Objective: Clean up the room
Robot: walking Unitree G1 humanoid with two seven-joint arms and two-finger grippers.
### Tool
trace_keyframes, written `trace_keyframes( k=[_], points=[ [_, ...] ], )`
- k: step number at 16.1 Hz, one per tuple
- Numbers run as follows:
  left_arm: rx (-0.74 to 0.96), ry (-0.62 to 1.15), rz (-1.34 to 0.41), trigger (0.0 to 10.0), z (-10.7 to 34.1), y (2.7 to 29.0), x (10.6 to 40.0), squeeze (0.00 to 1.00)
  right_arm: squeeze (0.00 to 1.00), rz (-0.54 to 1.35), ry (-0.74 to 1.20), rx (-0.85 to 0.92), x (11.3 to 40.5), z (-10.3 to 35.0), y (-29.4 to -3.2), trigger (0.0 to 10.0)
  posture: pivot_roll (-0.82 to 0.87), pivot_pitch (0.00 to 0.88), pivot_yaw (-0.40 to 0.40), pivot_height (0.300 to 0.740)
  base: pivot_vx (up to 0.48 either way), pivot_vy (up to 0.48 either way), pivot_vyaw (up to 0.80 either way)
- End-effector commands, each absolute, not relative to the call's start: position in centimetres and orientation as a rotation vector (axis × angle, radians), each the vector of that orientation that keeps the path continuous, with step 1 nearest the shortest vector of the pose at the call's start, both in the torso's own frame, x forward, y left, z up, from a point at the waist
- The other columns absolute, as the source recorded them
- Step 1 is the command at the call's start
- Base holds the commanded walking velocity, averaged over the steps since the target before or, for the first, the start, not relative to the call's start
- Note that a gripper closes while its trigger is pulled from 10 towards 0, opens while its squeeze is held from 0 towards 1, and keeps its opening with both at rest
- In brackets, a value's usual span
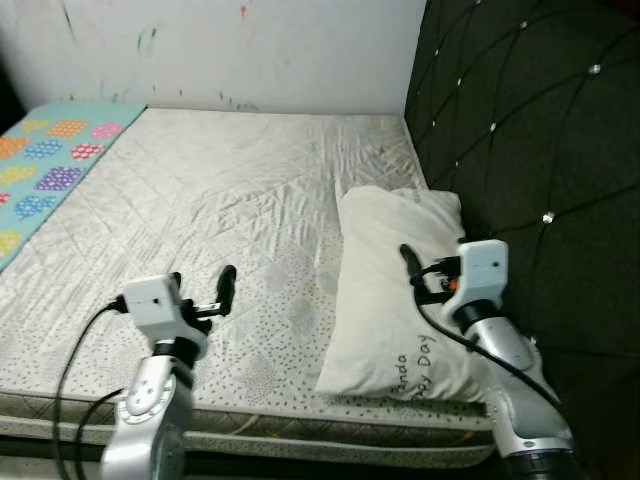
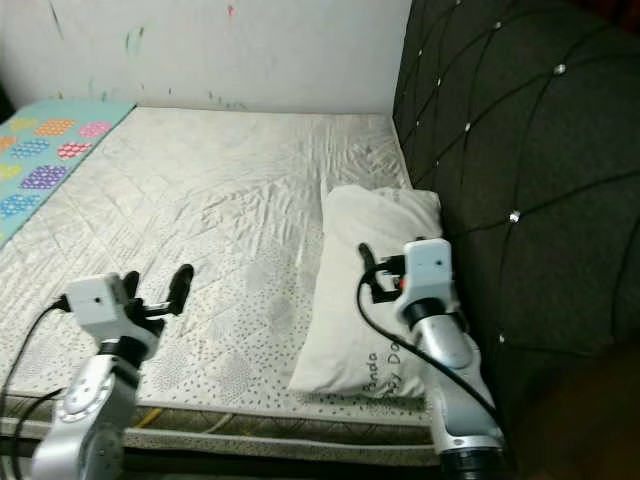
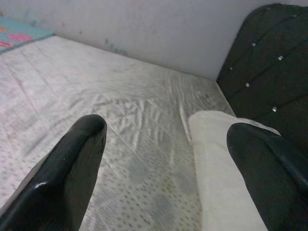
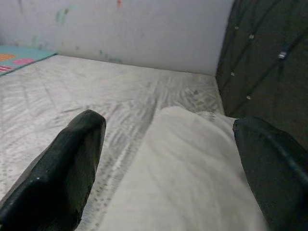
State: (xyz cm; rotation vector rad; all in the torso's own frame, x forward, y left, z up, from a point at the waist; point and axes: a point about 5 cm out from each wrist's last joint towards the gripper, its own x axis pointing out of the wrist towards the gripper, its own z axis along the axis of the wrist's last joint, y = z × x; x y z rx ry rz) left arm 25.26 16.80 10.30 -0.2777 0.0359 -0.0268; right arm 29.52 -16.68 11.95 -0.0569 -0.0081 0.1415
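Note:
A white pillow (image 1: pixel 385 300) with printed writing near its front end lies on the right side of the bare quilted mattress (image 1: pixel 220 190), next to the headboard. My right gripper (image 1: pixel 425 275) is held high, well clear of the pillow; in the right wrist view its fingers (image 4: pixel 72 163) stand wide apart, open, with the pillow (image 4: pixel 187 163) between and beyond them. My left gripper (image 1: pixel 203 285) is open over the mattress near the front edge, left of the pillow and holding nothing. The left wrist view looks across the mattress to the pillow (image 3: pixel 216 159).
A black tufted headboard (image 1: pixel 530 150) rises along the bed's right side. A turquoise cover with coloured patches (image 1: pixel 40 160) lies at the far left. A white wall (image 1: pixel 250 50) with small paint marks stands behind the bed. The mattress's front edge (image 1: pixel 300 420) is below my arms.

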Motion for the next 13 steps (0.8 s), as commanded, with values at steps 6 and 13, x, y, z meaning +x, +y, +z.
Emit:
trace_keyframes(
  k=[6, 13],
  points=[
    [-0.284, 0.046, -0.028, 10.0, 10.27, 16.93, 25.41, 0.0, 0.0, 0.145, -0.011, -0.057, 29.62, 12.1, -16.75, 10.0, -0.18, 0.0, 0.006, 0.74, 0.0, 0.221, 0.0],
    [-0.286, 0.049, -0.042, 10.0, 10.28, 16.73, 25.48, 0.0, 0.0, 0.176, -0.025, -0.082, 29.71, 12.25, -16.27, 10.0, -0.18, 0.0, 0.005, 0.74, 0.0, 0.48, 0.0]
  ],
)
